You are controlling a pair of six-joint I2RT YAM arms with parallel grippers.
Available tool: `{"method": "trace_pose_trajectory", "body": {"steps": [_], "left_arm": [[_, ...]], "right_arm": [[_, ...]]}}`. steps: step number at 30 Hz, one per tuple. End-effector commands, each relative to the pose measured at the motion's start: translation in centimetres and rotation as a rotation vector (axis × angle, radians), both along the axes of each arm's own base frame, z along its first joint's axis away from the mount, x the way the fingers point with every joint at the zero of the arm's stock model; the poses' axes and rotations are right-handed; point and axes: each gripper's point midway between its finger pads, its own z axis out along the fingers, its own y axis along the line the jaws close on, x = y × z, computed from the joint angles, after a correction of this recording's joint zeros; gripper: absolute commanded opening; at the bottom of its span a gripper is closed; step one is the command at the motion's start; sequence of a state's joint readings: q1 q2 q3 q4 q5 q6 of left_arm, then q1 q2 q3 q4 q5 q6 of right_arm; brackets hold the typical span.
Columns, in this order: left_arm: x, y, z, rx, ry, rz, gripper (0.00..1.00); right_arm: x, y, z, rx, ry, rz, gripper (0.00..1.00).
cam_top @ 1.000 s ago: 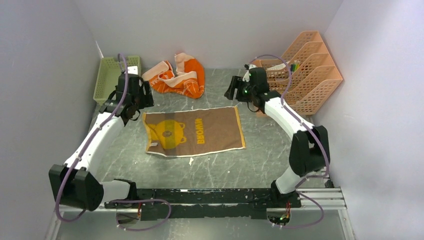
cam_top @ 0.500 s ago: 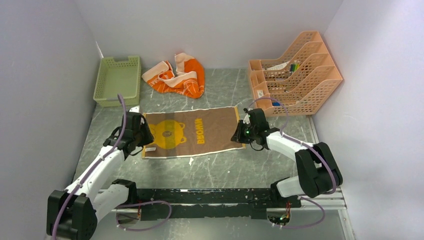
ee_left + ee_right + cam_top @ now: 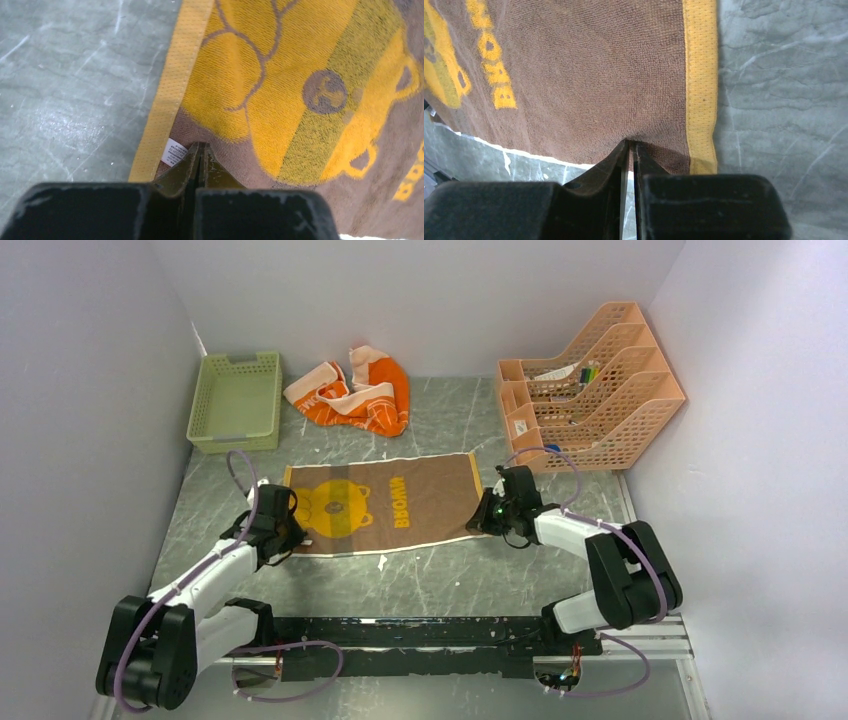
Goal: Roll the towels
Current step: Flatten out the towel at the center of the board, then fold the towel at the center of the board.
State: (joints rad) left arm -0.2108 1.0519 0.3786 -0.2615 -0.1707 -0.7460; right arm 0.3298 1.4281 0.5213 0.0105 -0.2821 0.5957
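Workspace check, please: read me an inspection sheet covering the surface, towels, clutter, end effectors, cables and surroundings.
Surface: grey marbled table, scuffed.
Job's things: brown towel with yellow bear print flat, unrolled; orange-and-white printed towel crumpled at back.
Clutter: green plastic mesh basket back left; peach plastic file rack back right.
End effectors: left end effector and right end effector shut on the brown towel's near corners.
Cables: purple cables loop free, left and right.
Surroundings: plain white walls.

Both arms (image 3: 215, 570) stretch out low, wrists angled down. The left gripper (image 3: 287, 539) has its jaws pressed tight together; the right gripper (image 3: 482, 523) looks closed too, barely a sliver apart.
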Motion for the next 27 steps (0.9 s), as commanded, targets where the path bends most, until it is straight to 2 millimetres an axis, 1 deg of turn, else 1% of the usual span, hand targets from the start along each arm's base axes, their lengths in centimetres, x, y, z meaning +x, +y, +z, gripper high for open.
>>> {"method": "trace_pose_trajectory", "body": {"steps": [1,3,5,6,7,8,9,10,11,12,13,14,15,16,19,20,21,22,24,25,27], "left_arm": [[-0.7,1.5,-0.6,-0.009,0.027,0.187,0.07],[-1.6,1.8,-1.3,-0.007,0.086,0.232,0.07],[-2.5,1.9,-2.1,-0.003,0.156,0.255,0.07],[-2.5,1.7,-2.0,-0.007,0.172,0.251,0.07],[-2.2,1.6,-1.6,-0.007,0.174,0.24,0.07],[-1.2,1.2,-0.5,-0.014,0.149,0.216,0.07],[0.0,0.9,1.1,-0.018,0.105,0.184,0.08],[1.8,0.5,3.3,-0.021,0.041,0.144,0.15],[3.7,0.0,5.9,-0.018,-0.036,0.086,0.28],[5.4,-0.5,8.3,0.007,-0.112,-0.012,0.45],[7.2,-1.2,10.7,0.013,-0.187,-0.095,0.55],[8.6,-1.9,12.6,0.022,-0.242,-0.17,0.6],[9.9,-1.9,13.7,0.035,-0.261,-0.215,0.62],[11.1,-1.9,14.3,0.042,-0.258,-0.255,0.63],[13.5,-1.5,14.3,0.058,-0.16,-0.386,0.61],[14.1,-1.4,14.1,0.051,-0.138,-0.43,0.64],[14.7,-0.9,14.1,0.052,-0.122,-0.459,0.67],[15.2,0.0,13.6,0.057,-0.096,-0.475,0.7],[16.0,1.5,13.5,0.046,-0.076,-0.511,0.74],[16.1,2.3,13.2,0.033,-0.066,-0.523,0.74],[16.1,3.0,12.6,0.02,-0.052,-0.558,0.76]], "right_arm": [[-2.0,-2.5,-1.8,-0.105,0.077,-0.048,0.1],[-2.3,-2.8,-1.7,-0.113,0.085,-0.052,0.13],[-2.1,-2.8,-1.0,-0.108,0.071,-0.051,0.19],[-1.7,-2.6,-0.2,-0.104,0.049,-0.048,0.23],[-0.8,-2.4,0.9,-0.096,0.011,-0.039,0.3],[0.4,-2.1,2.5,-0.089,-0.044,-0.028,0.43],[1.9,-1.8,4.4,-0.093,-0.113,-0.016,0.56],[3.6,-1.8,6.5,-0.108,-0.19,-0.011,0.67],[5.6,-2.0,8.6,-0.138,-0.271,-0.011,0.74],[7.5,-2.4,10.2,-0.181,-0.334,-0.019,0.79],[9.3,-2.5,11.9,-0.203,-0.391,-0.01,0.83],[10.9,-2.3,12.9,-0.211,-0.426,0.015,0.84],[12.4,-2.1,13.3,-0.196,-0.43,0.04,0.85],[13.9,-2.0,13.7,-0.166,-0.428,0.06,0.83],[17.2,-2.1,12.3,-0.106,-0.402,0.084,0.77],[18.2,-2.3,11.7,-0.107,-0.406,0.094,0.76],[19.1,-2.6,10.9,-0.126,-0.402,0.101,0.76],[19.7,-2.9,9.1,-0.15,-0.364,0.118,0.76],[20.9,-3.4,7.8,-0.186,-0.344,0.163,0.75],[20.9,-3.6,6.7,-0.203,-0.322,0.18,0.74],[21.1,-3.9,5.7,-0.221,-0.306,0.197,0.74]]}}
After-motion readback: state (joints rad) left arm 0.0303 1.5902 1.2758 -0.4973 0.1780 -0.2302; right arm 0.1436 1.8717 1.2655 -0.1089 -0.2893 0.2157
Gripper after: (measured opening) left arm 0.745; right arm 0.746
